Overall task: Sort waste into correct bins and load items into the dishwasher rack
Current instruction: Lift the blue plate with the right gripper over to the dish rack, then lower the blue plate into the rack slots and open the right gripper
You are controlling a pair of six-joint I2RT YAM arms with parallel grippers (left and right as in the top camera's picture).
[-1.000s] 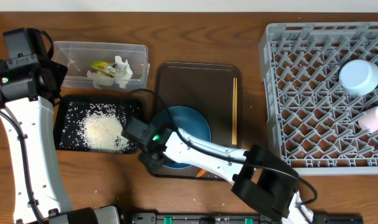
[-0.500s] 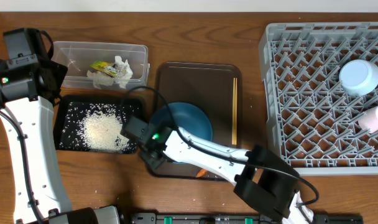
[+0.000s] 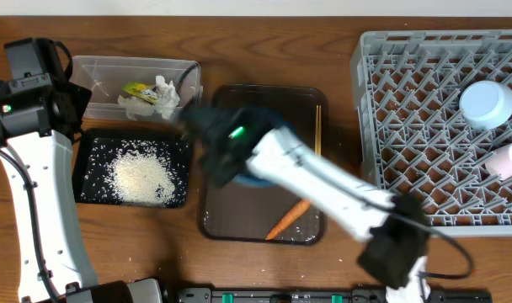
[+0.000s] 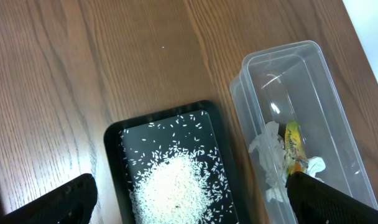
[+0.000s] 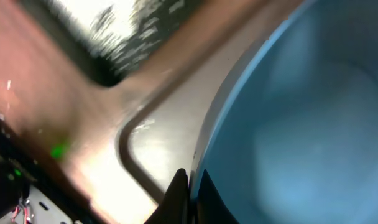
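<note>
Here we go. The grey dishwasher rack (image 3: 441, 126), biggest thing on the table, already carries the small light-blue bowl (image 3: 487, 103) and the pink cup (image 3: 509, 160) near its right edge.

Above the dark brown serving tray (image 3: 239, 225), the blue dish (image 5: 301, 124) is hard to make out from overhead under the blurred right arm. The wrist view shows us its rim nipped between the closed fingers of the right gripper (image 5: 189, 185), beside the tray's rounded corner. We reckon the dish is the step in hand, bound for the rack.

The clear tub (image 3: 100, 69) holds the crumpled paper (image 3: 161, 91) and the yellow-green wrapper (image 3: 138, 88). The black tray (image 3: 89, 147) just beside it holds the rice (image 3: 142, 177). The left gripper (image 4: 190, 180) hangs over those two bins, jaws wide apart, holding nothing.

Left to do, as we judge it: the dish, the chopsticks (image 3: 318, 135) along the serving tray's right side, and the carrot (image 3: 288, 219) near its front edge.

Textures now. The rack is a rigid plastic lattice of pegs, the serving tray smooth with a slight sheen. The dish is glossy and shallowly curved, the tub thin and see-through. The chopsticks are slim pale wood and the carrot is tapered. The paper is soft and creased, the wrapper crinkly, and the rice a loose white heap with scattered grains.
</note>
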